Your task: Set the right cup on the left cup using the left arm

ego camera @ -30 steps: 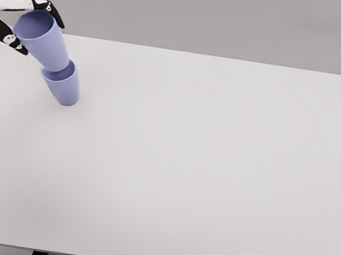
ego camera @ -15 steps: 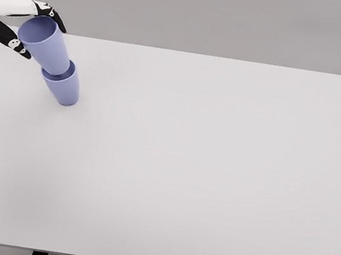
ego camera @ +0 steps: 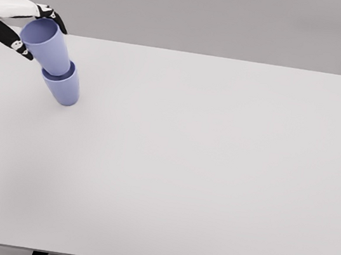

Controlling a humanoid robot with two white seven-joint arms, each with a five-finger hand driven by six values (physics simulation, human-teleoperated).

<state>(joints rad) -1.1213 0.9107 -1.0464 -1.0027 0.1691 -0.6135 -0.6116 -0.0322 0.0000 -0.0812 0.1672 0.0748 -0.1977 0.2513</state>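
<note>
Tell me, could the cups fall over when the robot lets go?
They might. The top cup sits inside the bottom cup but leans toward the left hand, so it may not be fully seated and could tip out on release. The fingers also sit close around its rim, so pulling away could snag it. Both cups stand near the table corner, so a knocked cup might roll off.

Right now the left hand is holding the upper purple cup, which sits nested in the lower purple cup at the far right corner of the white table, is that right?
Not quite. The head view shows the cups at the far left corner of the white table, not the right. The rest holds: the left hand grips the upper purple cup, whose base sits nested in the lower purple cup.
</note>
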